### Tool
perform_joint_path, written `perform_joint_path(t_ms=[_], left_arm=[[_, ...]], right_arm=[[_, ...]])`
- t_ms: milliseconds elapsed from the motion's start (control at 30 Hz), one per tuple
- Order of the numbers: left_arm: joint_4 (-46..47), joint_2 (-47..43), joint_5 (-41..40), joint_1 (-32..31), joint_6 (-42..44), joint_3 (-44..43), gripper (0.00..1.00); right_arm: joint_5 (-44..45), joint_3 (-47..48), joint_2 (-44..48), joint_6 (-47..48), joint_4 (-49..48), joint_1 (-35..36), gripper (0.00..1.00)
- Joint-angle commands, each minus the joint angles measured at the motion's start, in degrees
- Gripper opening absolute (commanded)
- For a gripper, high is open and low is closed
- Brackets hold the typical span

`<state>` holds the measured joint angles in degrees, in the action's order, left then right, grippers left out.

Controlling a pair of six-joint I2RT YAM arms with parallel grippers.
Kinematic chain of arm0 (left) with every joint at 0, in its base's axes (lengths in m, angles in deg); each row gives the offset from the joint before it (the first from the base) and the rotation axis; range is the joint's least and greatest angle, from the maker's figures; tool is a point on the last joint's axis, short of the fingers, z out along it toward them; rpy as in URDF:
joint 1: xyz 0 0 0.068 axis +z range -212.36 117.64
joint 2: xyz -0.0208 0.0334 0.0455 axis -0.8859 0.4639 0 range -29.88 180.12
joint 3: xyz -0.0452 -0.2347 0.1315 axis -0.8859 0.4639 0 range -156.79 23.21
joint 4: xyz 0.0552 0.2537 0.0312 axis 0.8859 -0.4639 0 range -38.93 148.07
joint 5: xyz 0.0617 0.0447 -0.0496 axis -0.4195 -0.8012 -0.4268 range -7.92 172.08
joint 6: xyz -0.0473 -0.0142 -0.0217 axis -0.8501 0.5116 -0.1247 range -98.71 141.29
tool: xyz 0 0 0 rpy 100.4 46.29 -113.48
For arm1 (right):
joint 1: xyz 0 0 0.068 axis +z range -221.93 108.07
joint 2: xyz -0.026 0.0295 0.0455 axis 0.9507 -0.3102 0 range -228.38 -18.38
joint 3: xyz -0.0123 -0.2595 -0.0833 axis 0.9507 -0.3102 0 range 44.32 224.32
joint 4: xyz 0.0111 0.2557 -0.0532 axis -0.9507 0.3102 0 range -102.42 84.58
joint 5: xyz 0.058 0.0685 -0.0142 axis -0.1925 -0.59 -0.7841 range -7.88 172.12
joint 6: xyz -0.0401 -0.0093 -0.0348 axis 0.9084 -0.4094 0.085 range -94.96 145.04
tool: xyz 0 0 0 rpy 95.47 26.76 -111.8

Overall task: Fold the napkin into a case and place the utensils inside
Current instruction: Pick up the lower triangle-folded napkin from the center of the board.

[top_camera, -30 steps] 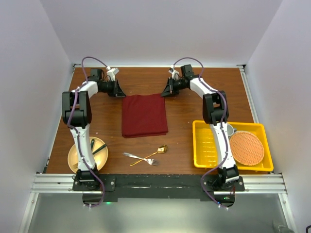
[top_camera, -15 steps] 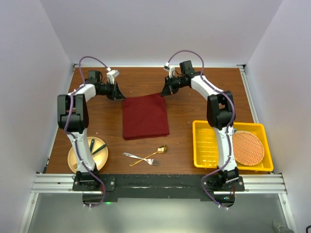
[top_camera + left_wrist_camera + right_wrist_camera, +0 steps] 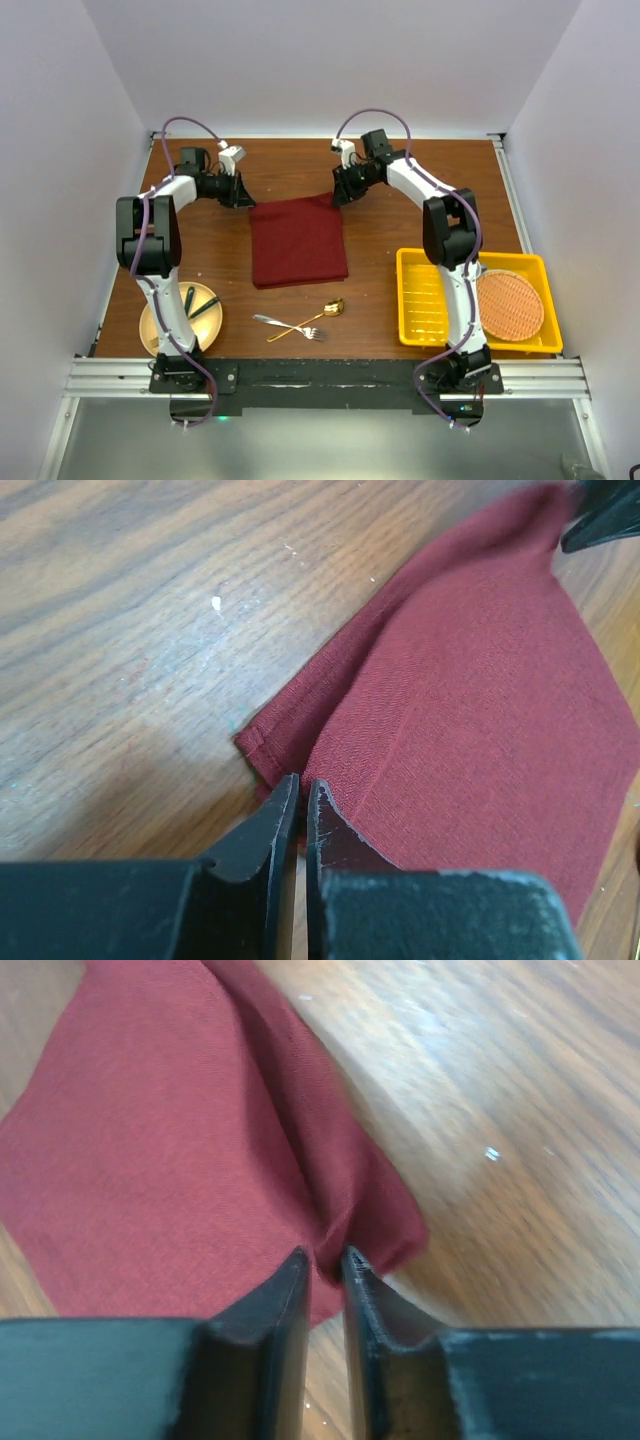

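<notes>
the dark red soft cloth napkin (image 3: 298, 240) lies flat in the middle of the brown wooden table (image 3: 390, 225). the left tool (image 3: 243, 196) and right tool (image 3: 340, 195) each pinch a far corner, jaws nearly together, probably so the edge lifts evenly for the next fold.

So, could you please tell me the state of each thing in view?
napkin: folded, lying flat, both far corners pinched.
left pincer: shut on the napkin's far left corner.
right pincer: nearly shut on its far right corner, cloth puckered.
spoon: lying loose, outside the napkin.
fork: lying loose, crossing the spoon.
woven mat: lying in the yellow tray.
</notes>
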<state>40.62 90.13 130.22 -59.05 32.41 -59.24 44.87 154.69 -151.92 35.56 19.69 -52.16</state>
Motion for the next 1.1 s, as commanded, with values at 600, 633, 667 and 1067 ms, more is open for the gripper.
perform_joint_path(t_ms=[600,633,667,1067], left_arm=[[2.4,2.1,-1.6,-1.5,-0.7,-2.0,0.0],[2.3,2.1,-1.5,-1.4,-0.6,-2.1,0.0],[2.3,2.1,-1.5,-1.6,-0.6,-2.2,0.0],[2.3,2.2,-1.5,-1.6,0.0,-2.7,0.0]], right_arm=[[-3.6,10.5,-10.3,-13.3,6.8,-2.7,0.47],[-4.6,10.4,-10.4,-15.3,6.7,-2.8,0.48],[-6.1,10.0,-10.4,-16.0,6.2,-2.8,0.49],[-6.7,10.0,-12.7,-21.3,5.4,-3.2,0.38]])
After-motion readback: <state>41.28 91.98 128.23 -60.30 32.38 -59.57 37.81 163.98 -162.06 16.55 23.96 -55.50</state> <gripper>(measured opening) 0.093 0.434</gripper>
